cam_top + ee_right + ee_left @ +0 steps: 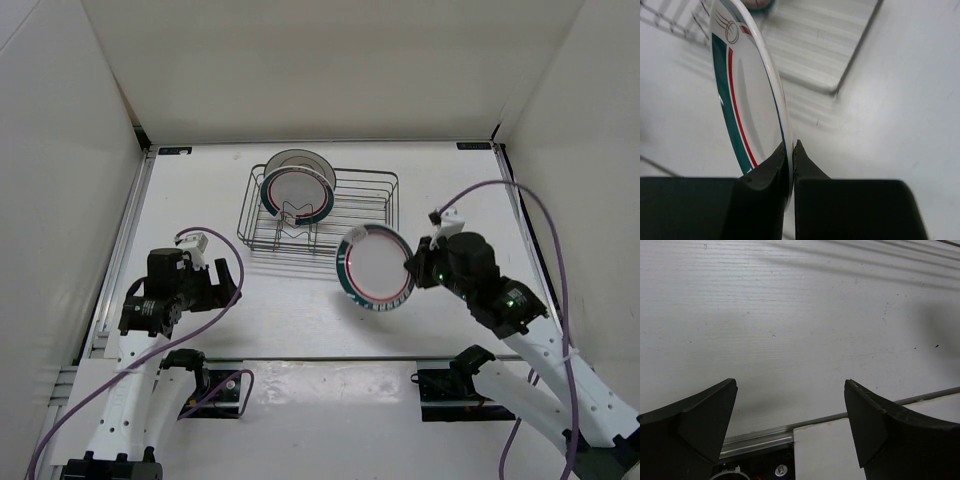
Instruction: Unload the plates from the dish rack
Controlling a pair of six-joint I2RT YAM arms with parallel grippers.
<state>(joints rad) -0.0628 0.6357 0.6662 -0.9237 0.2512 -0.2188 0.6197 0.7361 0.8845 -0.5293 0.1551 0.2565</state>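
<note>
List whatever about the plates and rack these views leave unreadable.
- Top view: grey-rimmed plate mostly hidden behind the teal-rimmed plate in the dish rack.
- Right wrist: held plate cut off by the top edge; its back is unseen.
- Left wrist: no plate or rack in frame.

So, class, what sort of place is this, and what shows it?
Probably a robotics test cell: white walls box in a table, two robot arms stand at its edge, a dish rack sits on it.
</note>
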